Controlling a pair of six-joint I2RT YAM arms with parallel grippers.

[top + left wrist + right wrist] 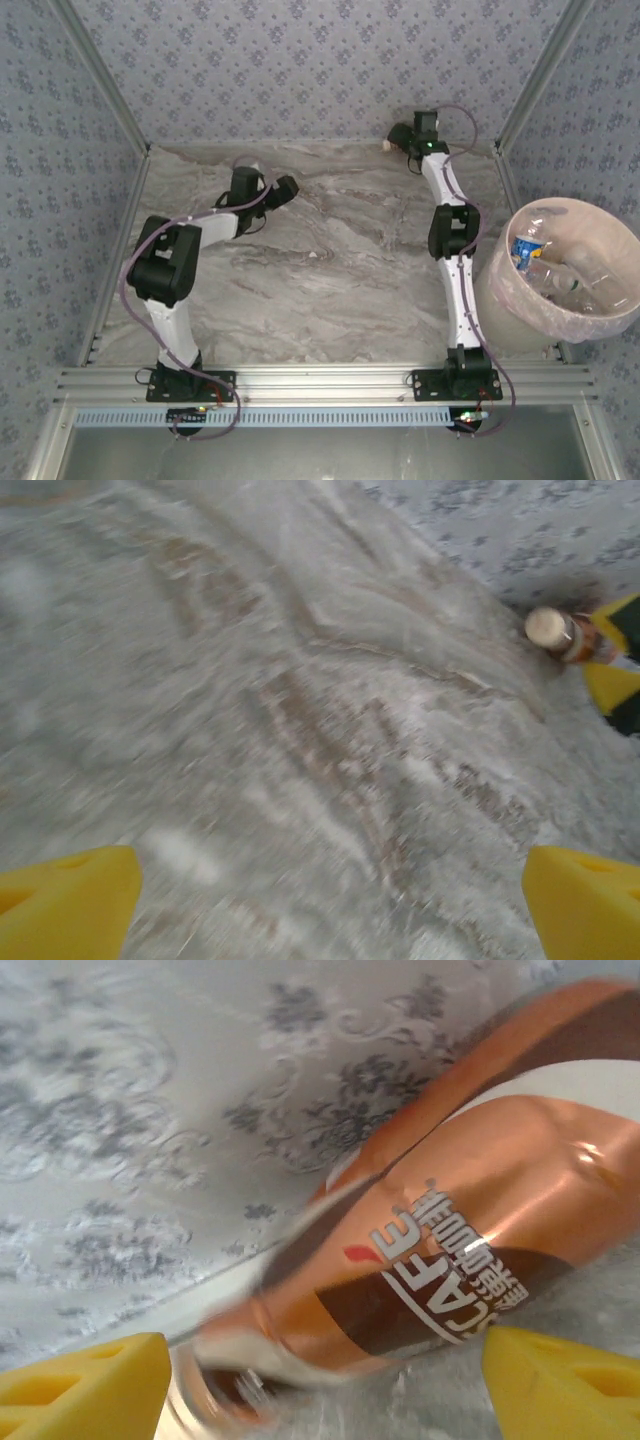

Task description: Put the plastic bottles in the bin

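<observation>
A glossy copper-brown bottle (440,1230) lies on veined marble table (330,260).

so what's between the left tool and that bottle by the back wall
Nothing: in the left wrist view, bare marble table runs from the left tool to the bottle.

The bin (497,300) is placed to the right of the tabletop (330,280), with several plastic bottles (527,250) lying in it. One bottle (384,146) is found at the tabletop's far edge, against the back wall (300,70), between the spread fingers (80,1385) of the right gripper (398,140).
</observation>
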